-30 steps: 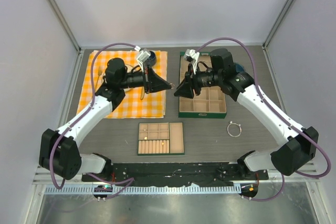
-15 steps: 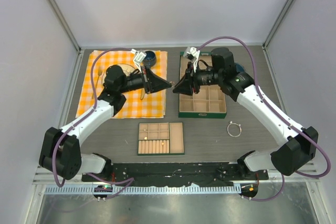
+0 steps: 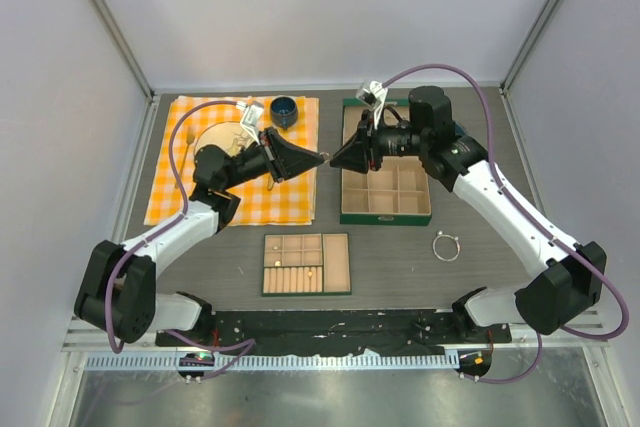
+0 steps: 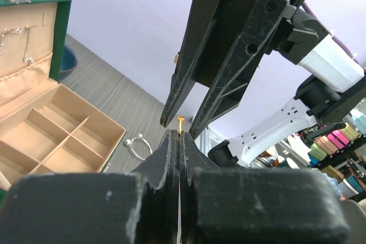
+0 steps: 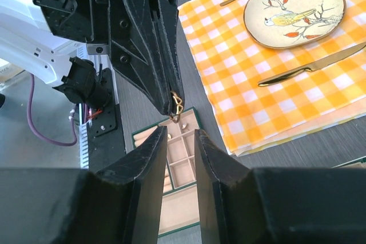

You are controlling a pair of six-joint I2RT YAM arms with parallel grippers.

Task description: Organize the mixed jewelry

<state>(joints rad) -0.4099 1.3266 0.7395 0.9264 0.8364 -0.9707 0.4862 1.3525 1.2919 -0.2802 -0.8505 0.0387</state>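
A small gold heart-link piece (image 4: pixel 180 123) of the mixed jewelry is pinched at the tip of my left gripper (image 3: pixel 324 159), which is shut on it in mid-air between the cloth and the green box. My right gripper (image 3: pixel 334 160) faces it tip to tip. Its fingers (image 4: pixel 223 78) are open and straddle the gold piece (image 5: pixel 178 106) without visibly touching it. A thin silver bracelet loop (image 3: pixel 446 245) lies on the table at the right. The tan compartment tray (image 3: pixel 337 277) below holds tiny gold pieces (image 5: pixel 183 126).
A green box (image 3: pixel 386 209) with tan compartments stands open on the right, a chain (image 4: pixel 14 35) hanging in its lid. On the orange checked cloth (image 3: pixel 240 209) at the left lie a bird plate (image 5: pixel 294 10), a knife (image 5: pixel 309 67) and a fork, with a blue bowl (image 3: pixel 285 107) at its far edge.
The right gripper has narrowed and risen a little toward the left tip. The left arm has shifted, its wrist swinging lower and left, while its tip stays put with the gold piece.
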